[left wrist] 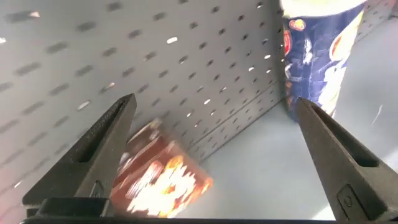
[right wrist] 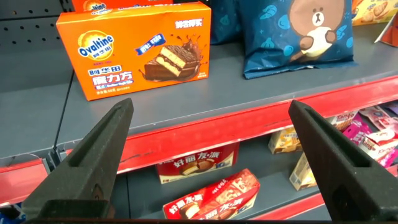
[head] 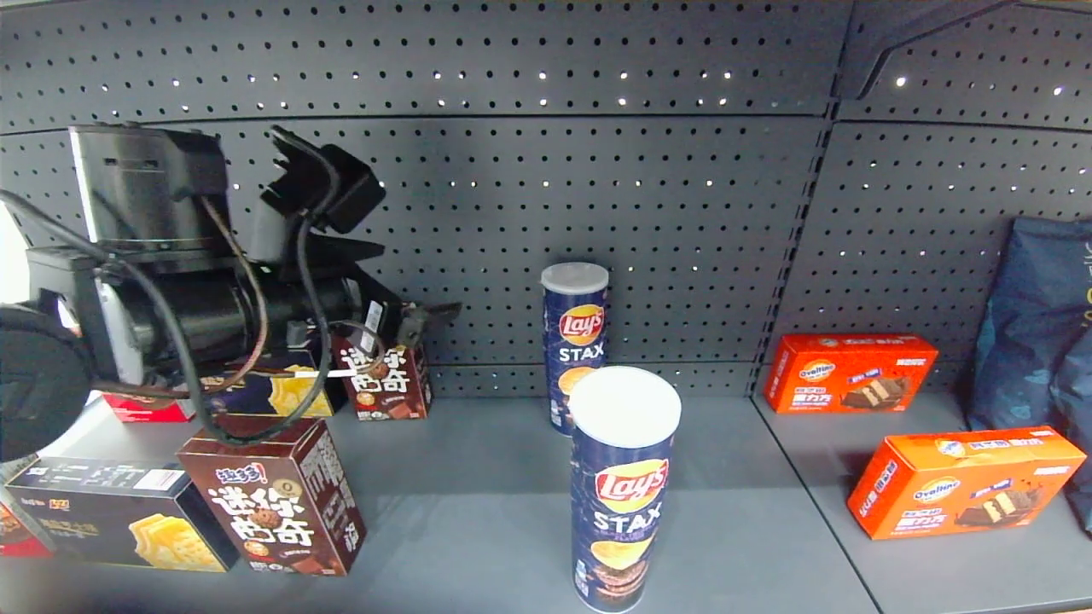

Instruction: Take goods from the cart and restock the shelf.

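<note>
Centrally, grey metal shelf point(head: 478, 477) below dark perforated back panel point(head: 682, 196); black left claw point(left wrist: 214, 99), black right claw point(right wrist: 209, 104) splayed wide, empty.

the shelf point(head: 478, 477) and its perforated back panel point(head: 597, 170) look like matt grey metal. the near chip can point(head: 621, 512) is glossy, its lid point(head: 624, 406) smooth plastic; the near orange box point(head: 964, 482) is glossy card.

Both claws gape wide.
Left arm point(head: 171, 290) at middle left of the head frame; left claw point(left wrist: 214, 101) and right claw point(right wrist: 211, 102) each with fingers well apart.
</note>
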Available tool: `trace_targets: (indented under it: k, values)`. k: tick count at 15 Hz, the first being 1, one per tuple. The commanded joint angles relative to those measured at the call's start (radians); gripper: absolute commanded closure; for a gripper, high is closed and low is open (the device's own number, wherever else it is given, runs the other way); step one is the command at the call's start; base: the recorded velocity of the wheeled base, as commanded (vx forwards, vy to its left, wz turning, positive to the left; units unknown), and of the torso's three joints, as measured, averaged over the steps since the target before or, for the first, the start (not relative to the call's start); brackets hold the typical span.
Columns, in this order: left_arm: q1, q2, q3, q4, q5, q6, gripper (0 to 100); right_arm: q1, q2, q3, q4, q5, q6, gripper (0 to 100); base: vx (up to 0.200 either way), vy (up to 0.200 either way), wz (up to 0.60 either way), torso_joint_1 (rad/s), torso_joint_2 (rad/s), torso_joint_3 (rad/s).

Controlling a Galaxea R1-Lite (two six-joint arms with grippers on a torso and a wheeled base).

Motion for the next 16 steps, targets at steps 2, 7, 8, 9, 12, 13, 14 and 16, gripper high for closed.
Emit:
trace_targets:
  k: [2, 7, 8, 9, 12, 13, 14, 16]
  values:
    - [-0.004, -0.165, 0.109, 0.000, 0.062, -0.002, 0, 0.000, 0.001, 0.000, -0.001, 0.000, 0.000, 0, 0.000, 0.000, 0.00, 0.000, 0.00, 0.000]
    - [-0.021, -0.297, 0.267, -0.009, 0.086, 0.002, 0, 0.005, 0.001, 0.000, 0.001, 0.028, -0.029, 0, 0.000, 0.000, 0.00, 0.000, 0.00, 0.000]
    - [-0.021, -0.299, 0.276, -0.014, 0.114, -0.005, 0, 0.000, 0.027, 0.000, -0.001, 0.030, -0.057, 0, 0.000, 0.000, 0.00, 0.000, 0.00, 0.000]
    - [-0.021, -0.299, 0.278, -0.014, 0.116, -0.007, 0, 0.002, 0.033, 0.000, -0.001, 0.031, -0.059, 0, 0.000, 0.000, 0.00, 0.000, 0.00, 0.000]
    - [-0.014, -0.317, 0.311, -0.049, 0.117, -0.032, 0, 0.082, 0.081, 0.000, -0.001, 0.031, -0.054, 0, 0.000, 0.000, 0.00, 0.000, 0.00, 0.000]
    - [-0.012, -0.330, 0.322, -0.049, 0.116, -0.042, 0, 0.077, 0.078, 0.000, -0.002, 0.031, -0.060, 0, 0.000, 0.000, 0.00, 0.000, 0.00, 0.000]
    - [-0.012, -0.337, 0.319, -0.049, 0.114, -0.045, 0, 0.077, 0.078, 0.000, -0.002, 0.033, -0.063, 0, 0.000, 0.000, 0.00, 0.000, 0.00, 0.000]
    - [-0.012, -0.342, 0.318, -0.047, 0.114, -0.050, 0, 0.075, 0.081, -0.023, -0.033, 0.033, -0.059, 0, 0.000, 0.000, 0.00, 0.000, 0.00, 0.000]
